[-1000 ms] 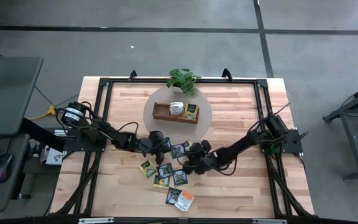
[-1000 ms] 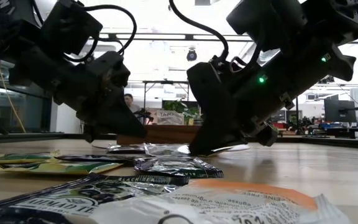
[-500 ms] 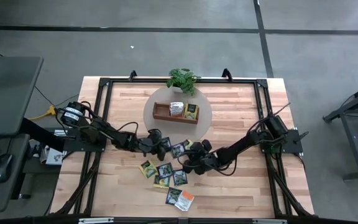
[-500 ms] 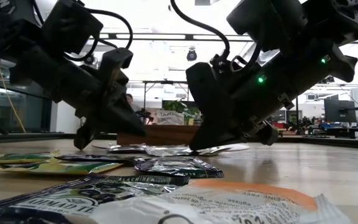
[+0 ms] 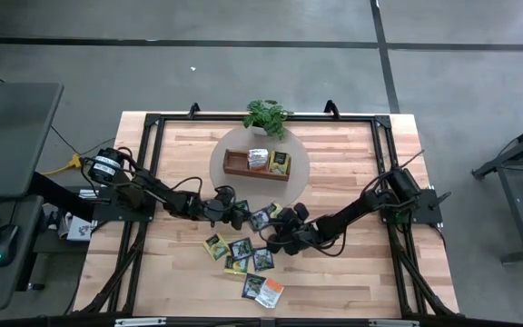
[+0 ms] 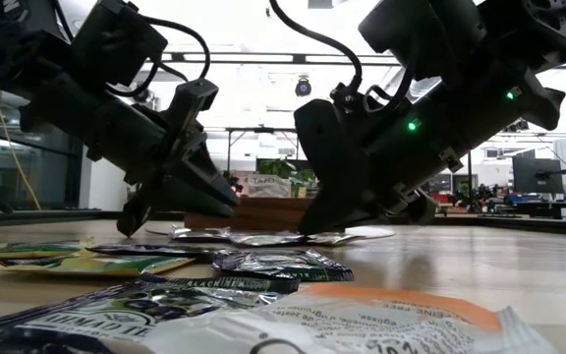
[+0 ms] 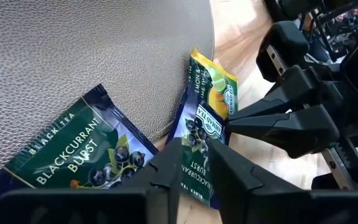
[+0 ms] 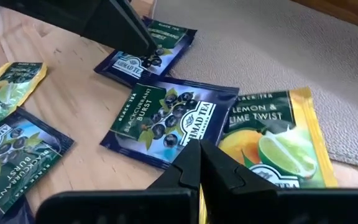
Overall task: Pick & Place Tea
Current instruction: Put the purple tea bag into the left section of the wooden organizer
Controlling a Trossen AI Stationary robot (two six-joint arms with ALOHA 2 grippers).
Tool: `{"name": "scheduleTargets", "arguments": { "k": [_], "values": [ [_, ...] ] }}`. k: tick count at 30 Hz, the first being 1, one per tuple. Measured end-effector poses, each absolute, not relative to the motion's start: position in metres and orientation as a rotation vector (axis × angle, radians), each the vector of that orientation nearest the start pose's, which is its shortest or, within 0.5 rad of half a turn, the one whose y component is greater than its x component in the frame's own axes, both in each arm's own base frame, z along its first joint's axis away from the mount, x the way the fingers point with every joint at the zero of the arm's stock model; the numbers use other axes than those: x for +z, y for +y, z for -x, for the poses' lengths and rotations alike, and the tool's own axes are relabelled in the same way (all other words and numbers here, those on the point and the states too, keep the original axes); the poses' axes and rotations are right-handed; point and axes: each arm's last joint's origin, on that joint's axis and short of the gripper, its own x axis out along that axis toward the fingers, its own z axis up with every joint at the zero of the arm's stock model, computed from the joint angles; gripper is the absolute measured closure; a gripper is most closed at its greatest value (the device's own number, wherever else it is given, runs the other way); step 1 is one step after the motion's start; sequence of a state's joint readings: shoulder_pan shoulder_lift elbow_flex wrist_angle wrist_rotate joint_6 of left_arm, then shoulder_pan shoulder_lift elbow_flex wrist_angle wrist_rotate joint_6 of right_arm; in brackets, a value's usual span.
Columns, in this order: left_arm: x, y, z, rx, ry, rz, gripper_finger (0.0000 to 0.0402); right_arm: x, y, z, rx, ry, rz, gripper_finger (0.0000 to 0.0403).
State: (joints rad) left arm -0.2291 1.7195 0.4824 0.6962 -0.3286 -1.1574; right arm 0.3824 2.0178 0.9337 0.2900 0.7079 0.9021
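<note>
Tea sachets: two already lie in the wooden tray (image 5: pixel 257 165) on the round grey mat (image 5: pixel 234 153). The rest are loose on the table (image 5: pixel 343 272), in a cluster from the mat's near edge toward the front, with an orange one (image 5: pixel 272 291) at the front edge of the group.

Blackcurrant sachet (image 7: pixel 202 149), dark blue: lies across the mat's edge. The left gripper (image 7: pixel 191 163) is directly above it, fingers slightly parted with a sachet showing in the gap. A second ago these fingers were pressed together; they have since begun to spread, and the gripper has edged toward the centre of the table. Whether the sachet is yet pinched cannot be told. Judged: the opening stage of a pick.

Second blackcurrant sachet (image 8: pixel 166 121), with a lemon-lime sachet (image 8: pixel 275 146) beside it: the right gripper (image 8: pixel 199 163) sits low over their shared edge, fingers pressed together, holding nothing visible. It has crept slightly toward the mat over the last second.

Potted plant (image 5: pixel 267 116): behind the tray, untouched.
</note>
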Motion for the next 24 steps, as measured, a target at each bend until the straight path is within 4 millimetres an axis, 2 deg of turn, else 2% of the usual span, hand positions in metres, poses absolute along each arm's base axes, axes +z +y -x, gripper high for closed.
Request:
{"name": "scheduleTargets", "arguments": {
  "k": [5, 9, 12, 16, 22, 24],
  "values": [
    [0.104, -0.054, -0.273, 0.378, 0.395, 0.982, 0.0299, 0.095, 0.12, -0.347, -0.53, 0.479, -0.419, 0.0403],
    [0.105, -0.054, -0.274, 0.377, 0.395, 0.98, 0.0295, 0.111, 0.119, -0.348, -0.45, 0.493, -0.353, 0.0403],
    [0.106, -0.055, -0.276, 0.377, 0.397, 0.973, 0.0295, 0.128, 0.112, -0.35, -0.316, 0.547, -0.321, 0.0403],
    [0.106, -0.055, -0.277, 0.383, 0.41, 0.968, 0.0295, 0.151, 0.091, -0.355, -0.155, 0.714, -0.336, 0.0403],
    [0.105, -0.055, -0.277, 0.39, 0.428, 0.96, 0.0295, 0.194, 0.076, -0.376, -0.125, 0.933, -0.162, 0.0403],
    [0.105, -0.055, -0.277, 0.391, 0.429, 0.959, 0.0295, 0.198, 0.074, -0.38, -0.106, 0.992, -0.136, 0.0403]
  ]
}}
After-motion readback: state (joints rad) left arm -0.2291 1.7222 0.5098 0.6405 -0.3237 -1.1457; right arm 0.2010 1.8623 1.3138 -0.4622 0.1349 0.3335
